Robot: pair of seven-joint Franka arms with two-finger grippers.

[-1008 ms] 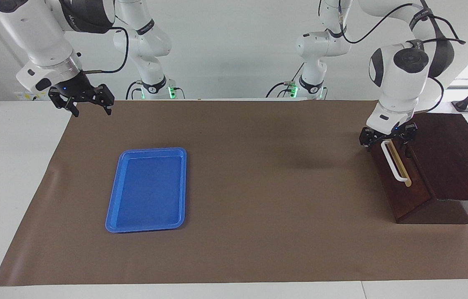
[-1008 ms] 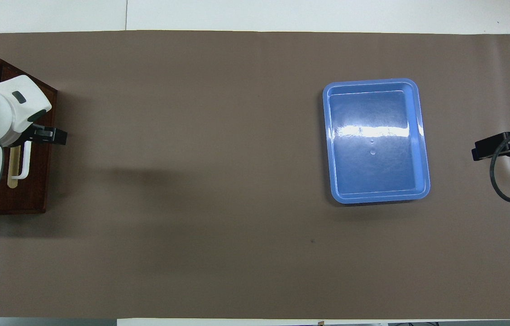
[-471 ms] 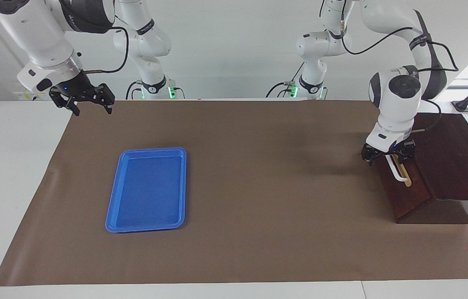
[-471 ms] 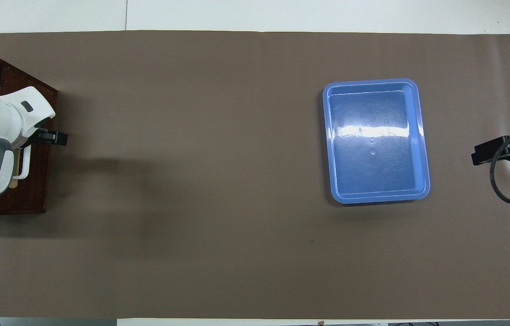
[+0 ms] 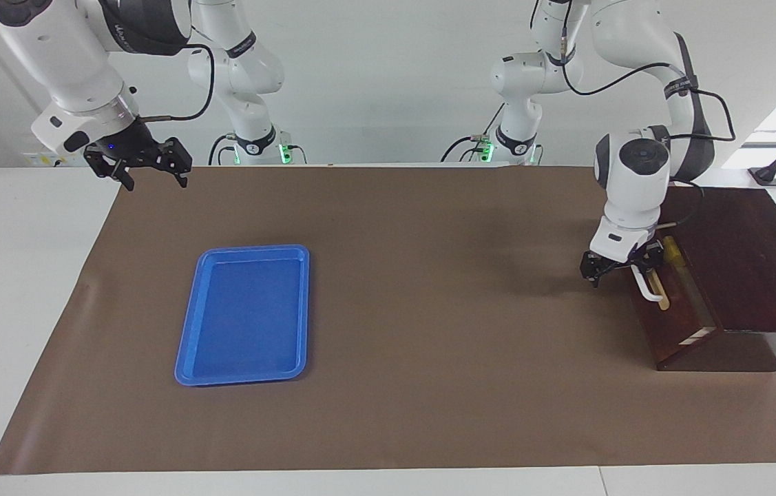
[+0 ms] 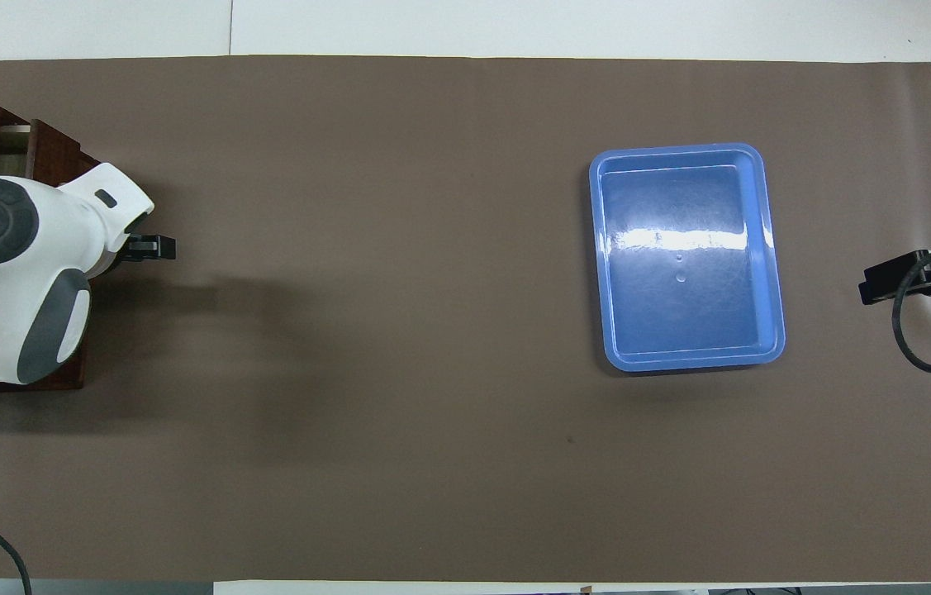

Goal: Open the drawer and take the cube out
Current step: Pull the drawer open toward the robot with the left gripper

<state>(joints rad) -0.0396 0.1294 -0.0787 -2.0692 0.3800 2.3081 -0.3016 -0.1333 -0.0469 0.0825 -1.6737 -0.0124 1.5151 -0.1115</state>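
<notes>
Facing the robots: the drawer [image 5: 673, 331] stands a little way out of its dark wooden box [image 5: 752, 262] at the left arm's end of the desk [image 5: 16, 275], with a pale sliver of its side wall exposed. The left end effector [image 5: 618, 265] sits at the white handle [image 5: 644, 291], fingers spread and hooked about the bar, not clenched on it. A small yellow spot in the gap just beside the wrist may be the cube; I cannot tell for certain. The right end effector [image 5: 151, 172] waits with fingers released and empty, raised over the mat's edge at the right arm's end. A blue tray [image 5: 184, 344] lies empty.

Overhead: the left arm's wrist covers most of the drawer [image 6: 52, 153], and only a narrow pale opening shows. The left end effector [image 6: 153, 247] and right end effector [image 6: 895, 279] show only their tips. The tray [image 6: 772, 248] holds nothing.

Progress, as judged: opening is begun but far from finished; lifting out the cube remains.
</notes>
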